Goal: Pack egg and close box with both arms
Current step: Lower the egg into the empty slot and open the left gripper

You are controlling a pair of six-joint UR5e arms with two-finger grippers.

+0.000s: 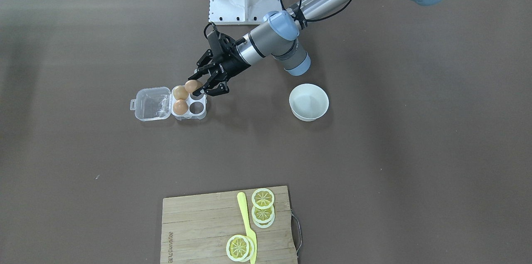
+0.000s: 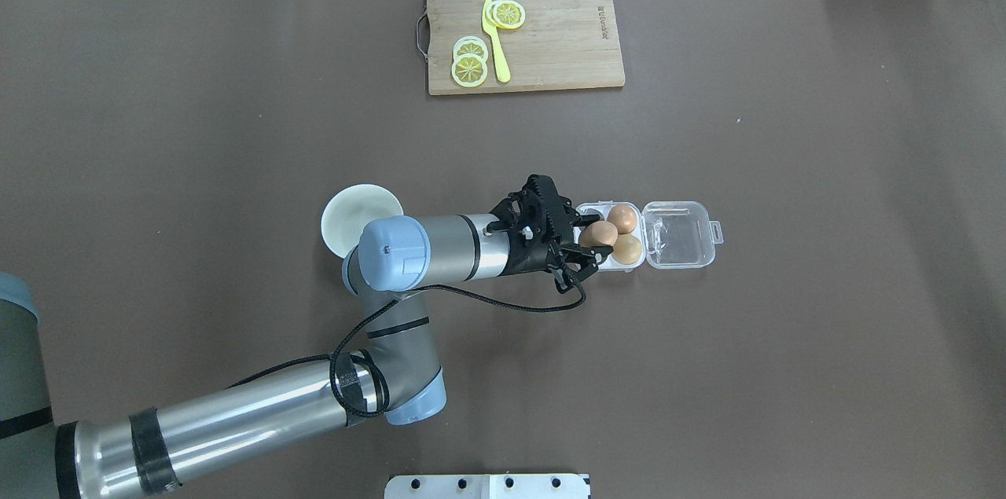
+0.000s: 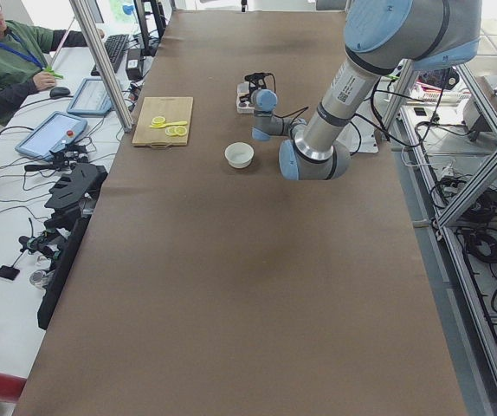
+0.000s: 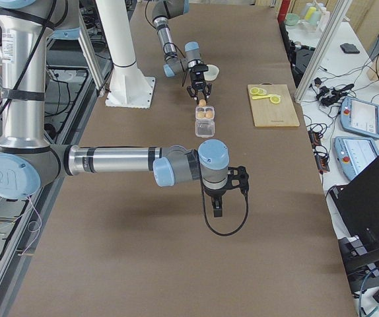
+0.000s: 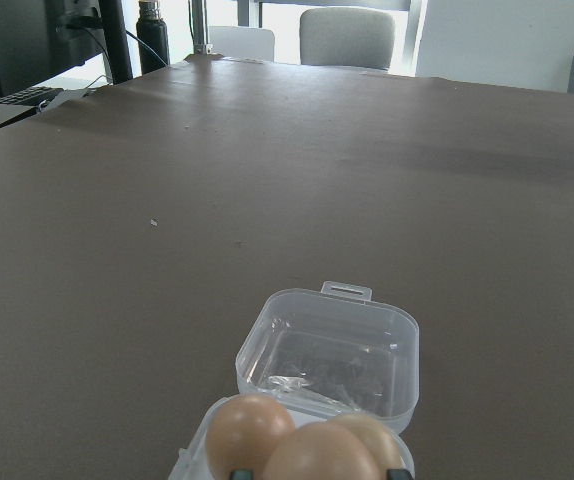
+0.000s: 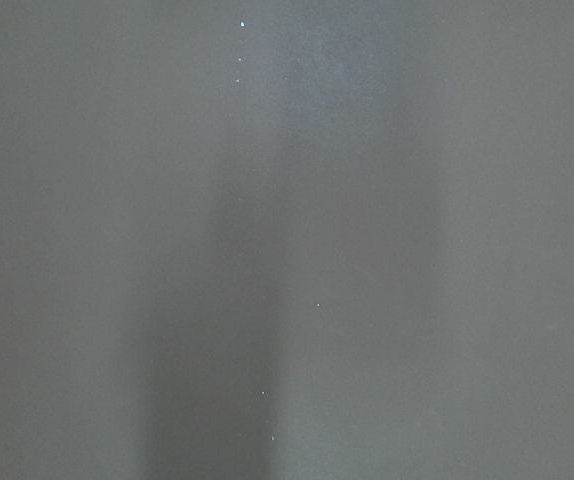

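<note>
Currently, my left hand (image 2: 593,236) clamped on the egg (image 2: 601,232), over the box (image 1: 198,107), 9 o'clock side, lid (image 2: 680,236) open at 3 o'clock, right hand (image 4: 217,206), opening I cannot tell.

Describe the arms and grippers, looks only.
Both are silver-grey tubes with pale blue joint caps. The left arm carries black tape bands and a looping black cable; the left gripper is black, two-fingered. The right arm and right gripper look the same, cable included.
</note>
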